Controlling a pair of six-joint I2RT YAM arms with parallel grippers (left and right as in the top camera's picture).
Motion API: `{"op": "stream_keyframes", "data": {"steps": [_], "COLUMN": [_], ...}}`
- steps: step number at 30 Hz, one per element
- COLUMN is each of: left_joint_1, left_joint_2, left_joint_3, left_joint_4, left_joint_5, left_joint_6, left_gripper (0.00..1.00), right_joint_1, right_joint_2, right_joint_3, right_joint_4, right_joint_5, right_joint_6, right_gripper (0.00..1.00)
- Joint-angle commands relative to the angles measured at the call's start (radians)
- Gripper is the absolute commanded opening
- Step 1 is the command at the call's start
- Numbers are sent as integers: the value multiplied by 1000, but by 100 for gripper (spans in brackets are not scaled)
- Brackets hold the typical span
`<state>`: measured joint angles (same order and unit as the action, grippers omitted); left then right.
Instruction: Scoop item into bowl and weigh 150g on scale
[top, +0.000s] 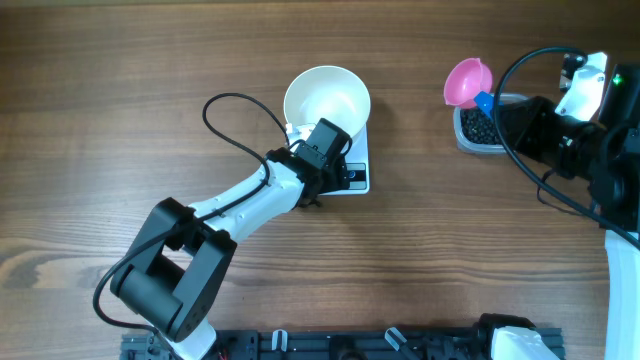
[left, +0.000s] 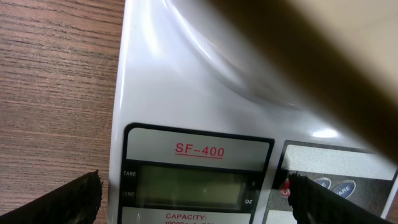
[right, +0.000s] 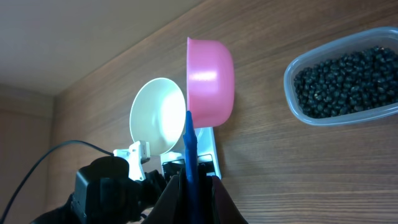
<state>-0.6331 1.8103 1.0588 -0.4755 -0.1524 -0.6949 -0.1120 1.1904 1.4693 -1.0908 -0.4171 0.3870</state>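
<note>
Wood grain runs across the whole table (top: 120, 80). Near its middle the white scale (top: 358, 165) lies flat, and the white bowl (top: 327, 98) sits upright on the scale's far part.

Our left gripper (left: 199, 205) hangs low over the scale's front edge. Its jaws are spread as wide as they go and hold nothing. In the left wrist view one dark fingertip (left: 74, 199) shows at each lower corner, and between them are the grey display (left: 189, 186) and the red lettering SF-400. Whether the tips touch the scale we cannot tell.

Well off to the right, our right gripper (right: 189, 180) is pinched tight on the thin blue handle (right: 189, 143) of the pink scoop (right: 210, 74). From overhead the scoop's cup faces up and sits at the far left corner of the clear tub (right: 290, 84), partly over its rim. We cannot make out whether it touches the plastic.

The black beans (right: 348, 74) lie in a loose dark heap inside that tub — the only place we see them. The tub stands on the table, well apart from the bowl and scale. A black cable (top: 235, 110) loops from the left arm across the wood beside the bowl.
</note>
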Motion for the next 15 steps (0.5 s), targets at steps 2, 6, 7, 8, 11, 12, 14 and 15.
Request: {"op": "stream_keyframes", "data": {"steps": [2,6,7,8,11,12,14,15], "left_joint_1": [-5,-4,-4,-4,-4,-5,-5,-5], "left_joint_2": [-34,-95,-107,-123,-153,-160,-161,-157], "left_joint_3": [-5,-5,-5,-5,-5,-5,-5,-7], "left_joint_4": [-6,-6,-6,-3,-6,-14,-42,-57], "left_joint_5": [5,5,5,5,6,6,22,21], "left_joint_6": [-16,-15,-11,2,6,5,-37,-73], "left_gripper": [100,100,100,100,100,100,100,100], "right_joint_1": [1,1,1,1,1,1,1,1], "right_joint_2": [-3,-3,-3,-3,-3,-3,-3,-3], "right_joint_3": [21,21,21,21,21,21,21,21], "right_joint_4": [6,6,6,6,3,0,-3,-5], "right_joint_5": [23,23,23,23,23,23,23,23], "right_joint_6": [-21,-21,-21,-21,-21,-21,-21,-21], "right_gripper": [4,4,4,4,4,4,4,4]}}
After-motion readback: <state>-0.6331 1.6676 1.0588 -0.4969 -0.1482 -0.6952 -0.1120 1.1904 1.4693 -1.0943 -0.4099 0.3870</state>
